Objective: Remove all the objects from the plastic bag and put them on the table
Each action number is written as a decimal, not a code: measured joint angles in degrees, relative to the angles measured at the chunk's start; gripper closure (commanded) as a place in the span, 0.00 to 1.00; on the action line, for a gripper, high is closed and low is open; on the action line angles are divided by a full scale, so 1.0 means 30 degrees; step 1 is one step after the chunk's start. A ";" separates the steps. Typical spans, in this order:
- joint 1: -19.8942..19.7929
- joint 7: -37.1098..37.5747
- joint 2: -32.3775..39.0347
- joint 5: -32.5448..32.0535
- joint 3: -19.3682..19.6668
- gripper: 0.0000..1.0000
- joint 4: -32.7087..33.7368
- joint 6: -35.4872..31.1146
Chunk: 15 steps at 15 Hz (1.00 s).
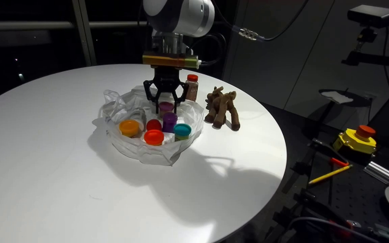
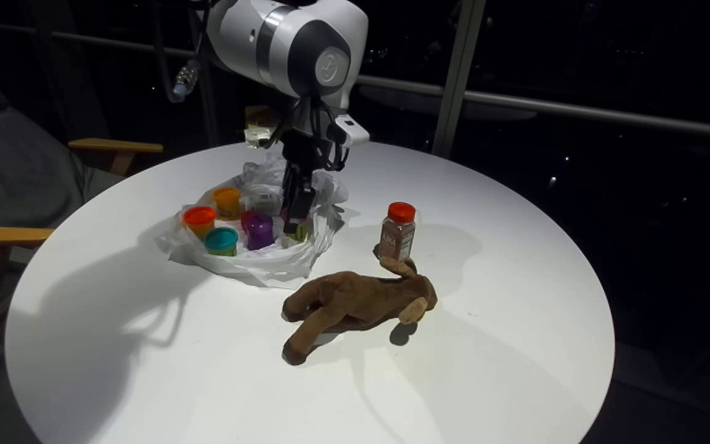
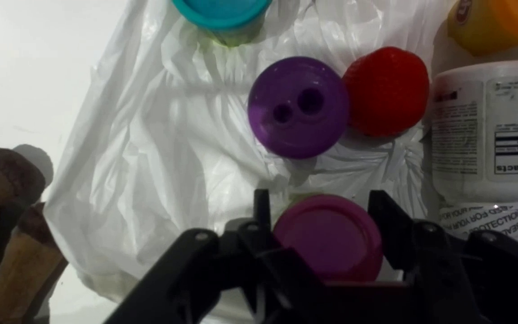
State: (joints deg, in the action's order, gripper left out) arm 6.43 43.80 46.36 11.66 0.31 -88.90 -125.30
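My gripper (image 1: 166, 112) reaches down into the wrinkled plastic bag (image 1: 154, 157), shut around a magenta-lidded tub (image 3: 331, 236). Its fingers hug both sides of the lid, and the tub still stands on the film. Sharing the bag are a purple pot (image 3: 297, 108), a red berry-like piece (image 3: 387, 92), a teal-lidded tub (image 1: 182, 131), a red-orange-lidded tub (image 1: 154, 137), an orange-lidded tub (image 1: 129, 128) and a white cylinder (image 3: 486, 130) on its side. Outside it, on the table (image 2: 484, 370), stands a red-capped bottle (image 2: 397, 234) near the brown plush animal (image 2: 361, 299).
In an exterior view the plush lies close to the bag's rim. The white cylinder sits right beside one finger in the wrist view. Beyond the round table's edge are a wooden-armed chair (image 2: 16, 148) and a dark cart with a yellow stop-button box (image 1: 355, 143).
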 measured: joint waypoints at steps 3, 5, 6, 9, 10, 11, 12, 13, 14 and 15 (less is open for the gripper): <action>-0.0006 -0.0006 -0.0014 0.0084 -0.0001 0.74 -0.0006 -0.0012; 0.0013 -0.0013 -0.0158 0.0084 0.0000 0.74 -0.0079 -0.0028; 0.0046 -0.0017 -0.0380 0.0083 0.0002 0.74 -0.0224 -0.0063; 0.0387 0.0033 -0.1912 -0.0164 0.0174 0.74 -0.1478 -0.0285; 0.0587 0.0224 -0.2661 -0.0378 0.0339 0.74 -0.2102 -0.0378; 0.0804 0.0513 -0.3489 -0.0658 0.0548 0.74 -0.2773 -0.0437; 0.0989 0.0891 -0.4368 -0.0980 0.0764 0.74 -0.3493 -0.0544; 0.1119 0.1311 -0.5231 -0.1326 0.0963 0.74 -0.4225 -0.0694; 0.1171 0.1708 -0.6024 -0.1610 0.1143 0.74 -0.4908 -0.0794; 0.1164 0.2020 -0.6696 -0.1793 0.1336 0.74 -0.5508 -0.0837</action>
State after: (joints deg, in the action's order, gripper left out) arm 9.93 49.86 26.27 6.28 4.32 -105.42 -127.81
